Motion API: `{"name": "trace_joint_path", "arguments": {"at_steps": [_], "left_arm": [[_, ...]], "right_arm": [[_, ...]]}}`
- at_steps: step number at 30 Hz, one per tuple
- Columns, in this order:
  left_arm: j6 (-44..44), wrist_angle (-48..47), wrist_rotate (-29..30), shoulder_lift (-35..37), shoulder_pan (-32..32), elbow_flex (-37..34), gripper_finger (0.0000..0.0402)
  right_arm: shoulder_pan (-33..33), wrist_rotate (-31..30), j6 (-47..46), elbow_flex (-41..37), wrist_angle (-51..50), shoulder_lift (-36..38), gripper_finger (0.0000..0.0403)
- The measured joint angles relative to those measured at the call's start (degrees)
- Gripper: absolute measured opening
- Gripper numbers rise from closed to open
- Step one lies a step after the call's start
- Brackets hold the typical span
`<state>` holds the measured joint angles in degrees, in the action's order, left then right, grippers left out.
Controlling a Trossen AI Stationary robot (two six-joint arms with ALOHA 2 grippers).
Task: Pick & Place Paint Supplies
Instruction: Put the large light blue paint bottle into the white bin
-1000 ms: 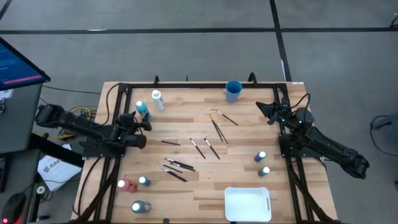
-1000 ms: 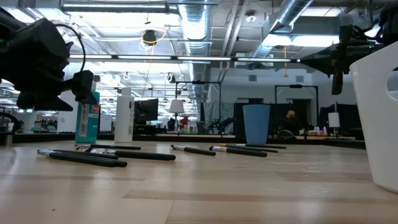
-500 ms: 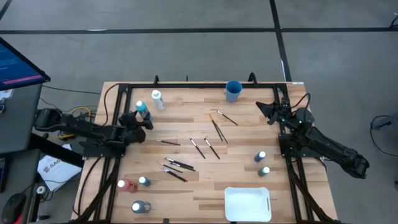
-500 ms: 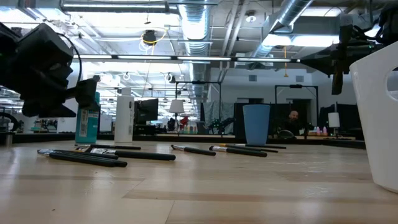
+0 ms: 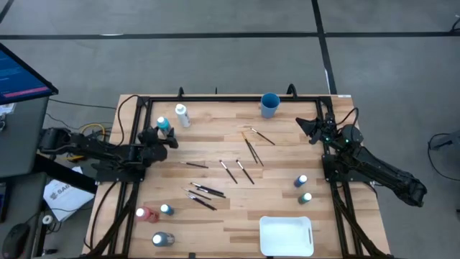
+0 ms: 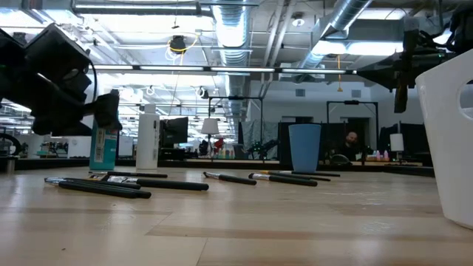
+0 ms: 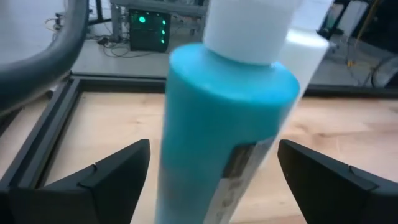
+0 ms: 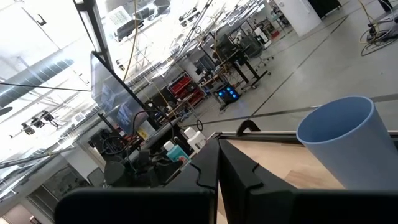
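We see a wooden table from above, with paint supplies scattered across it and a dark robot arm at each side. Our left gripper (image 5: 167, 135) stands at the far left of the table with its fingers spread wide on either side of a teal paint bottle (image 5: 164, 125), which is upright and capped in white; nothing is gripped yet, since the wrist view shows clear gaps between the fingertips (image 7: 112, 171) and the teal paint bottle's body. A white paint bottle (image 5: 182, 115) stands just beside and behind the teal one. We judge this the main hazard: if the fingers close off-centre or push forward, they could tip the tall teal bottle or knock it into its white neighbour, and either could roll off the nearby table edge. A grip taken too low or too loosely could also let the smooth bottle swing or slip when lifted. Our right gripper (image 5: 310, 128) is shut, holding nothing, and waits at the far right edge near the blue cup (image 5: 270, 105). Thin dark paintbrushes (image 5: 244, 158) lie loose across the middle of the table. More small bottles sit at the near left (image 5: 151, 214) and at the right (image 5: 301, 180). The white tray (image 5: 286, 235) lies at the near right edge. A carried bottle swung low across the middle could sweep the brushes out of place.
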<state>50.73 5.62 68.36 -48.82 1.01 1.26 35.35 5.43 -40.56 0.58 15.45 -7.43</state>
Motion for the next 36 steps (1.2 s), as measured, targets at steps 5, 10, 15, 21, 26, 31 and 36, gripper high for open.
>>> {"name": "trace_joint_path", "arguments": {"at_steps": [5,10,15,21,26,31,36], "left_arm": [[-2.4,0.5,-1.2,0.0,1.8,0.0,0.0313],[-2.5,0.8,-1.3,0.0,3.3,0.0,0.0294],[-2.5,1.3,-3.1,0.0,3.3,0.0,0.0281],[-2.5,1.5,-3.1,0.0,3.3,-0.3,0.0241],[-2.5,2.3,-2.9,0.1,3.3,-0.9,0.0212],[-2.6,2.6,-3.6,0.0,3.3,-0.9,0.0206],[-7.9,9.2,-10.4,0.0,2.6,-0.9,0.0205]], "right_arm": [[0.0,0.0,0.0,0.0,0.0,0.0,0.0],[0.0,0.0,0.0,0.0,0.0,0.0,0.0],[0.0,0.0,0.0,0.0,0.0,0.0,0.0],[0.0,0.0,0.0,0.0,0.0,0.0,0.0],[0.0,0.0,0.0,0.0,0.0,0.0,0.0],[0.0,0.0,0.0,0.0,0.0,0.0,0.0],[-0.4,0.0,0.0,0.0,1.1,0.0,0.0]]}}
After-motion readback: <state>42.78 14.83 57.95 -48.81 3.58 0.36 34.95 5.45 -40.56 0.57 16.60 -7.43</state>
